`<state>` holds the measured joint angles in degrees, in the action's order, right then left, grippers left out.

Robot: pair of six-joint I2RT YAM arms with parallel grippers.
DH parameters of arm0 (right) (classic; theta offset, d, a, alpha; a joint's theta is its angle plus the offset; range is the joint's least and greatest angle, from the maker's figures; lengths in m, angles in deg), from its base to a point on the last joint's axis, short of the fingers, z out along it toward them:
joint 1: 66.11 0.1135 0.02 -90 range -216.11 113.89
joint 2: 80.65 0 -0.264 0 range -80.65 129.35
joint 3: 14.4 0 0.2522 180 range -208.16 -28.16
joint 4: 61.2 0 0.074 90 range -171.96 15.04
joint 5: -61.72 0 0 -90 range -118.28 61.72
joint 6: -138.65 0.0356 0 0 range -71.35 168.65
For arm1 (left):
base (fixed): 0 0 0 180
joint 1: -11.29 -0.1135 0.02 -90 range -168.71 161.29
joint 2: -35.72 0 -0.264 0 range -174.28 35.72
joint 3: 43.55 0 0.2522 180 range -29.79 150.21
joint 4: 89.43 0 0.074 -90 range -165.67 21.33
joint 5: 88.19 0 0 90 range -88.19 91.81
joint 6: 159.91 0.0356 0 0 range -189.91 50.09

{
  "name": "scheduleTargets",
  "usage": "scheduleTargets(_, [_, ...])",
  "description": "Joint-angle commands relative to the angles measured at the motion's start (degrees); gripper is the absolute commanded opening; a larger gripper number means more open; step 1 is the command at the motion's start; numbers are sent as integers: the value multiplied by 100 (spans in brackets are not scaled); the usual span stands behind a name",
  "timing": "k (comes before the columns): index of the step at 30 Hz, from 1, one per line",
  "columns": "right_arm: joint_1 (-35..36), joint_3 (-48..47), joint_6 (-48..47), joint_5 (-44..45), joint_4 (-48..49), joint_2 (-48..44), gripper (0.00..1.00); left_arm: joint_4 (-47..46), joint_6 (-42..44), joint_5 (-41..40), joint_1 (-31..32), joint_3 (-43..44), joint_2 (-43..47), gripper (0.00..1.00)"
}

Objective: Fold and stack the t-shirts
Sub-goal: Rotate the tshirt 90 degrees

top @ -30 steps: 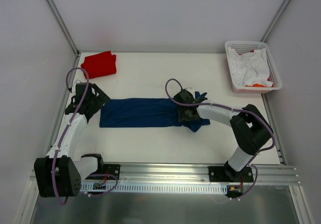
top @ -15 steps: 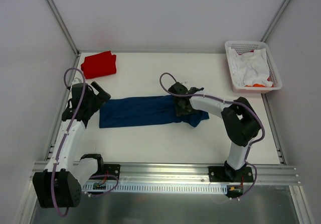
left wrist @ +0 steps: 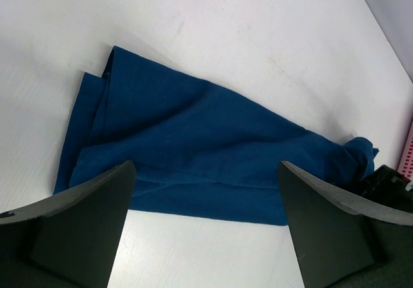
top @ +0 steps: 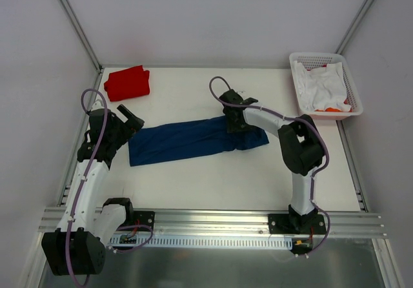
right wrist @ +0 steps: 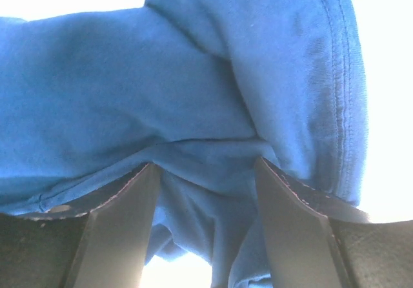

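Observation:
The navy blue t-shirt (top: 187,143) lies folded into a long strip across the middle of the table, and its print is hidden. My right gripper (top: 233,120) is on its right end, part open on the navy cloth (right wrist: 206,107) that fills the right wrist view between the fingers (right wrist: 122,223). My left gripper (top: 126,121) is open and empty just off the strip's left end. In the left wrist view the shirt (left wrist: 193,152) lies just beyond the open fingers (left wrist: 84,223). The red t-shirt (top: 127,82) lies folded at the back left.
A white basket (top: 303,104) holding white cloth stands at the back right corner. The enclosure walls close in the table's left, back and right sides. The rail with both arm bases runs along the near edge.
My right gripper has moved toward the back with the shirt's right end, so the strip now slants. My left gripper has lifted and drawn slightly away from the left end.

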<state>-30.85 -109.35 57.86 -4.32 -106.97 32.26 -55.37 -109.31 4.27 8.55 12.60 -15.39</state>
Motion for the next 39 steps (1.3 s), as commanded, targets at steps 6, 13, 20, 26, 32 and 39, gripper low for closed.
scheduleTargets(6, [-415, -670, -121, -349, -104, 522, 63, -69, 134, 106, -60, 76, 58, 93])
scheduleTargets(13, [-740, -1390, -314, -480, -112, 1004, 64, -69, 151, 176, -60, 129, -30, 93])
scheduleTargets(20, [-995, -2524, -481, -726, -297, 1725, 64, -69, 134, 290, -68, 59, -4, 93])
scheduleTargets(26, [-1039, -3515, -754, -1016, -183, 2340, 64, -69, 152, 334, -68, -29, 14, 93])
scheduleTargets(32, [-1136, -4421, -869, -2137, 54, 2789, 66, -61, 169, 317, -68, -47, -48, 93])
scheduleTargets(39, [-1206, -4485, -869, -2896, 818, 2816, 74, -61, 143, 369, -60, -20, -188, 93])
